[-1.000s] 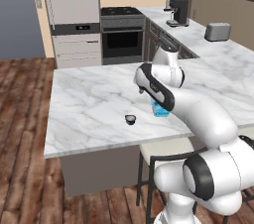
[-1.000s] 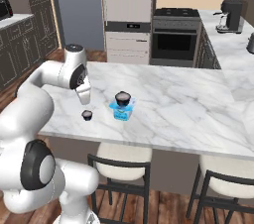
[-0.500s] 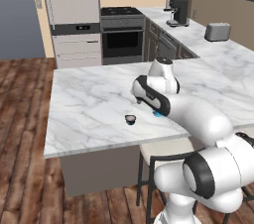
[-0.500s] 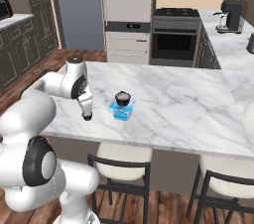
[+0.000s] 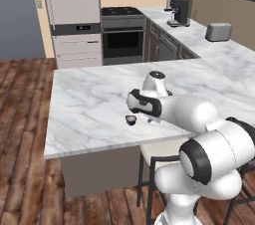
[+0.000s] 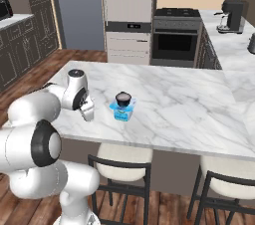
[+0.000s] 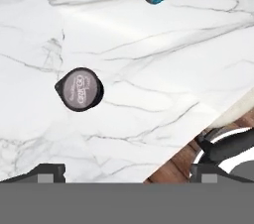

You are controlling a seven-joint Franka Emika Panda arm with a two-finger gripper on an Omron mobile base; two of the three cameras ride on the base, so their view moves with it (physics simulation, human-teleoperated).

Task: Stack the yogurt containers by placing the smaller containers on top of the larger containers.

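Swung down and toward the near edge of the tabletop (image 6: 189, 104) over the last second — away from the blue tub and onto the loose cup. Pincer (image 7: 126, 171) spread as wide as it goes, nothing between the tips, hovering over bare marble near the front edge. Slightly off to one side in the hand view, the smaller dark cup (image 7: 79, 89), upright on the marble with its pale top facing the camera, not yet between the fingers; seen too in the left base view (image 5: 130, 119), just beside the wrist. Farther back, the light-blue tub (image 6: 122, 111) already topped by the other dark cup (image 6: 122, 99) — one stack apparently done. Judged: second pick begun; pincer needed centring over the loose cup before descending.
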